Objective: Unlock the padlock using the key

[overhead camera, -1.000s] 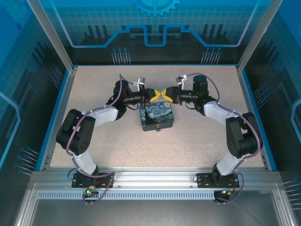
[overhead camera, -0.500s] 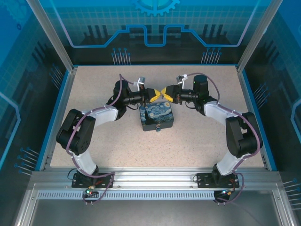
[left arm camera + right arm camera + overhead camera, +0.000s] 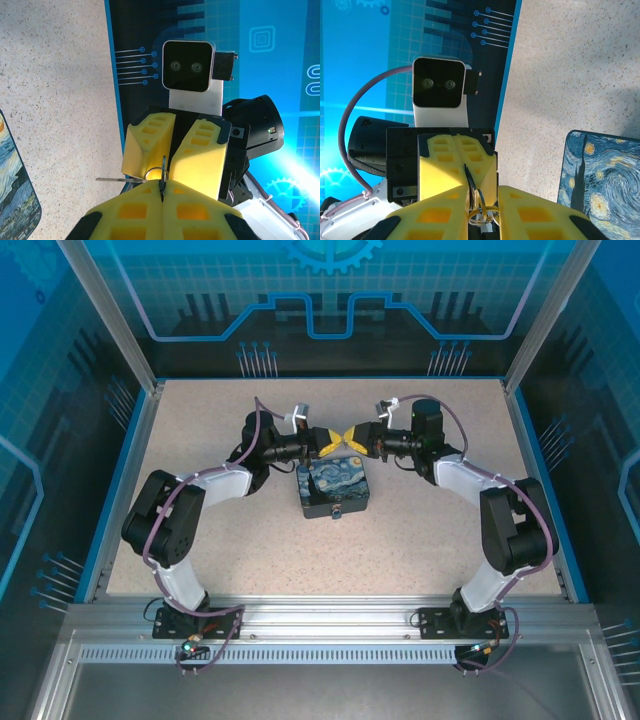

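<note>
Padlock: one, tiny and blue-bodied (image 3: 337,510), sits at the near face of the single dark, night-sky-printed box (image 3: 335,483) on the speckled bench (image 3: 430,530). Beyond, two tools meet tip to tip. The left tool (image 3: 162,196) is clenched on one thin dark metal key (image 3: 161,185). The right tool (image 3: 483,197) straddles gold key rings (image 3: 482,214); I cannot tell whether it grips them.

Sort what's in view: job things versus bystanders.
Job: key, pinched in the left tool; its ring, at the right tool; padlock, small and blue, at the near edge of the box.
Lying about: the box itself; table.
</note>
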Action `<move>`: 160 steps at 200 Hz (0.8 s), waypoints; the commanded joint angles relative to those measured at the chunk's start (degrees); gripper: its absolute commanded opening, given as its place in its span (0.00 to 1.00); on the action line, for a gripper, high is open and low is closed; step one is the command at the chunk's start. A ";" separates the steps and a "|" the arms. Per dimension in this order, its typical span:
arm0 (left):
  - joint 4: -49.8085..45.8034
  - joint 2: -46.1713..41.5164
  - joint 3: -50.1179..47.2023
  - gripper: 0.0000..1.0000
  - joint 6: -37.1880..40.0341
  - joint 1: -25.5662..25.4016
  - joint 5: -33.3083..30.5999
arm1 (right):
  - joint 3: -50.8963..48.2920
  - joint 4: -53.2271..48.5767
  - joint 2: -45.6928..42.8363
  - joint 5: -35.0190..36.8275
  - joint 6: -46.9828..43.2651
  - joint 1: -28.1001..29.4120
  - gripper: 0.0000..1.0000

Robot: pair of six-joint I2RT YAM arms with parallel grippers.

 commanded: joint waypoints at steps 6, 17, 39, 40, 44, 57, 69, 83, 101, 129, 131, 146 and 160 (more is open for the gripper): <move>2.15 0.74 0.51 0.00 -0.80 0.47 1.26 | 0.71 0.29 0.74 -0.61 -1.03 -0.66 0.18; 2.08 0.78 0.51 0.00 -0.80 0.47 1.25 | 0.69 0.21 0.65 -0.69 -1.03 -0.66 0.18; 2.16 0.78 0.51 0.00 -0.86 0.53 1.16 | 0.49 0.22 0.56 -0.83 -1.18 -0.78 0.11; 2.11 0.74 0.51 0.00 -0.83 0.50 1.15 | 0.45 0.26 0.56 -0.83 -1.19 -0.70 0.10; 2.13 0.74 0.51 0.00 -0.80 0.47 1.21 | 0.41 0.22 0.51 -0.84 -1.17 -0.81 0.09; 2.12 0.74 0.51 0.00 -0.81 0.47 1.16 | 0.24 0.22 0.39 -0.92 -1.29 -0.97 0.04; 2.14 0.76 0.51 0.00 -0.82 0.47 1.18 | 0.15 0.23 0.26 -1.02 -1.29 -1.13 0.00; 2.09 0.80 0.56 0.00 -0.89 0.49 1.15 | 0.07 0.28 0.14 -1.12 -1.12 -1.26 0.00; 2.11 0.87 0.59 0.00 -0.89 0.43 1.15 | -0.02 0.28 -0.05 -1.18 -1.03 -1.55 0.00; 2.24 0.89 0.77 0.00 -1.05 0.44 1.09 | -0.30 0.93 -0.40 -1.89 -0.85 -1.51 0.00; 2.31 0.95 0.81 0.00 -1.06 0.46 1.07 | -0.39 1.00 -0.47 -1.89 -0.85 -1.56 0.00; 2.85 0.79 0.71 0.00 -1.36 0.62 0.57 | -1.07 0.85 -1.04 -1.59 -0.96 -1.66 0.00; 4.46 0.38 0.28 0.23 -2.45 1.28 -0.04 | -2.15 0.57 -1.90 -0.91 -1.19 -1.96 0.00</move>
